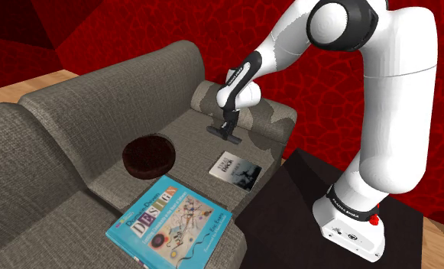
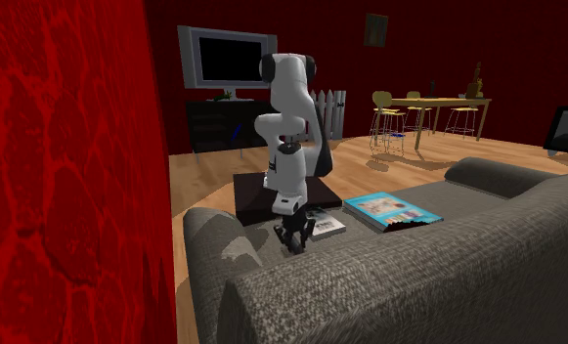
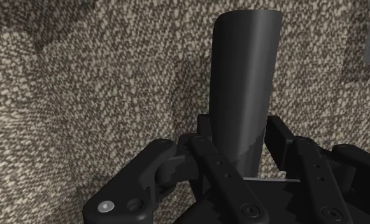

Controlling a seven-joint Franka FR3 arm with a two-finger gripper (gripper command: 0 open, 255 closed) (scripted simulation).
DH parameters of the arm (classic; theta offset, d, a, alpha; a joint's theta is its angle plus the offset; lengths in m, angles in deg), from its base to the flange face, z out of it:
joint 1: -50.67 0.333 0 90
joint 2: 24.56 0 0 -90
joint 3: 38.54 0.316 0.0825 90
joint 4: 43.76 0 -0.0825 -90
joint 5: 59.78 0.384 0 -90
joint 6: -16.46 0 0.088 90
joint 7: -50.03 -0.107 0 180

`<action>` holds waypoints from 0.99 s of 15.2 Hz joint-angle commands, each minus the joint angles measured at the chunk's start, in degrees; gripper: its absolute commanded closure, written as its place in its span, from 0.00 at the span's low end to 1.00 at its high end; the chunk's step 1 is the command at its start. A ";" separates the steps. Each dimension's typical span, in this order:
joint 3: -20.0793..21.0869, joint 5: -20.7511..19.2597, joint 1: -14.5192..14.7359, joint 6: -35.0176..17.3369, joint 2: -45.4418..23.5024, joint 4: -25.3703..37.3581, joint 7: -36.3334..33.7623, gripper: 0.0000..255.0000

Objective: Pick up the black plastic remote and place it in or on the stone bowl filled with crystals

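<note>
Here the gripper (image 1: 228, 131) is clenching the dark remote (image 3: 244, 76) by the armrest (image 1: 277, 115) of the sofa (image 1: 52, 145), at the shoulder view's centre. The dark-brown bowl (image 1: 127, 157) is sitting on the seat left of centre, well apart — what is lying in it is too dark to tell.

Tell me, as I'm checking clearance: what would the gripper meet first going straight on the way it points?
Probably the sofa seat cushion, directly beneath the gripper and the dark remote it clasps; the gap is unclear.
</note>
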 commanded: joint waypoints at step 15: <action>-2.13 -3.48 1.49 9.55 10.57 -0.89 -3.11 1.00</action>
